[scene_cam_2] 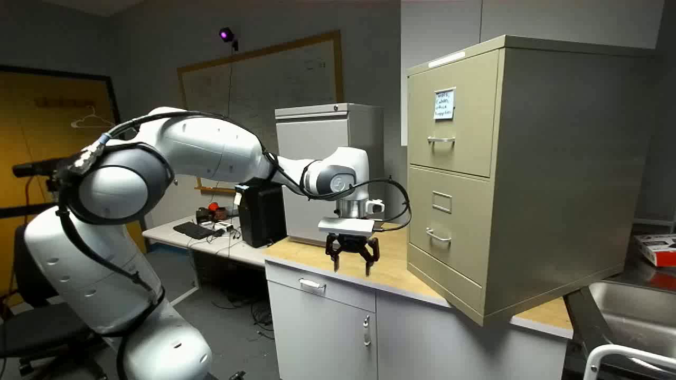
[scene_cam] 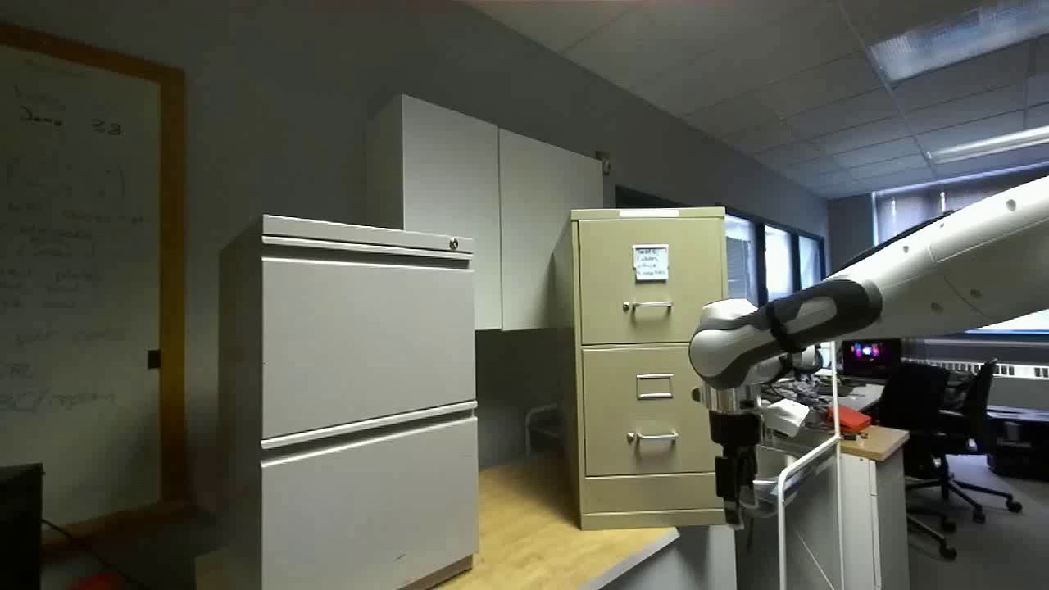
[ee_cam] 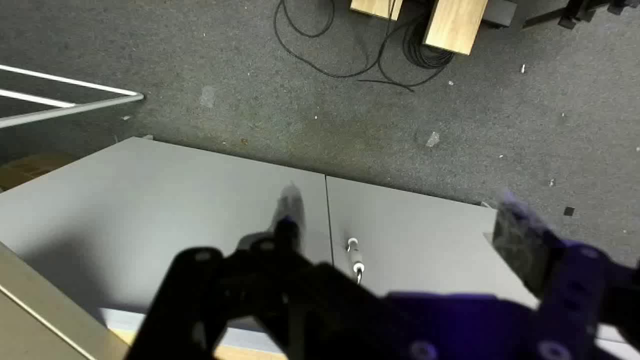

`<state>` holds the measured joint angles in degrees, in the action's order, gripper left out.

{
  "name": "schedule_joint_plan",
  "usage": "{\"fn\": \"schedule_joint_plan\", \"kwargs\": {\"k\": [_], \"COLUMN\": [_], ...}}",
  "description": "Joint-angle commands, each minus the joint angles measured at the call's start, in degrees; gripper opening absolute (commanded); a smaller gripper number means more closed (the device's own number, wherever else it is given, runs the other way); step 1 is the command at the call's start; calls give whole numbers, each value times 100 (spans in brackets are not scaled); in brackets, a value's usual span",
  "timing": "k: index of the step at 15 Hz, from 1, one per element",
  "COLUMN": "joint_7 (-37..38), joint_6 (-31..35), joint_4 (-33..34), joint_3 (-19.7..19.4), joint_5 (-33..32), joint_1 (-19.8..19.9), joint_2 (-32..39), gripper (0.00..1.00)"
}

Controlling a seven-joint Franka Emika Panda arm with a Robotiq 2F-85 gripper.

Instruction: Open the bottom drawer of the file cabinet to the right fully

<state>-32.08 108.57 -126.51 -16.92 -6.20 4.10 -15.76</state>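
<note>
The file cabinet (scene_cam: 653,495) is upright, beige-tan metal, and shows in both exterior views (scene_cam_2: 565,174). Its bottom drawer (scene_cam: 610,410) is shut flush in both exterior views (scene_cam_2: 463,216). The drawer's small metal handle (scene_cam: 656,437) runs across the front and also shows in an exterior view (scene_cam_2: 438,236). My gripper (scene_cam_2: 352,268) points down in front of the cabinet, apart from the handle. Its fingers are spread with nothing between them, also in the wrist view (ee_cam: 400,210). A tan cabinet edge shows at lower left of the wrist view; the handle is out of view there.
A pale grey two-drawer cabinet (scene_cam: 369,344) stands on the wooden counter (scene_cam: 524,508) beside the tan one. Grey base cupboards (scene_cam_2: 322,327) stand below. A sink (scene_cam_2: 639,306) and a white rail (scene_cam: 783,492) are near the tan cabinet.
</note>
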Motion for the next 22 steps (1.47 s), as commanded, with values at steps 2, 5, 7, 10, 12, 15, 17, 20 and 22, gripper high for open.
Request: {"fn": "schedule_joint_plan", "kwargs": {"k": [2,5,7,10,12,15,17,20,22], "joint_7": [-28,-28,-28,-85,-142,-270,-354,-546,-695], "joint_6": [1,2,15,254,527,854,1080,1288,1350], "joint_4": [18,18,30,147,310,637,902,1357,1689], "joint_3": [111,111,97,-6,-99,-268,-369,-504,-540], "joint_5": [34,34,50,338,634,1268,1829,2961,3716], "joint_1": [121,121,128,168,233,351,440,609,776], "joint_2": [14,11,26,163,355,647,872,1241,1533], "gripper": [100,100,100,100,100,100,100,100,100]}}
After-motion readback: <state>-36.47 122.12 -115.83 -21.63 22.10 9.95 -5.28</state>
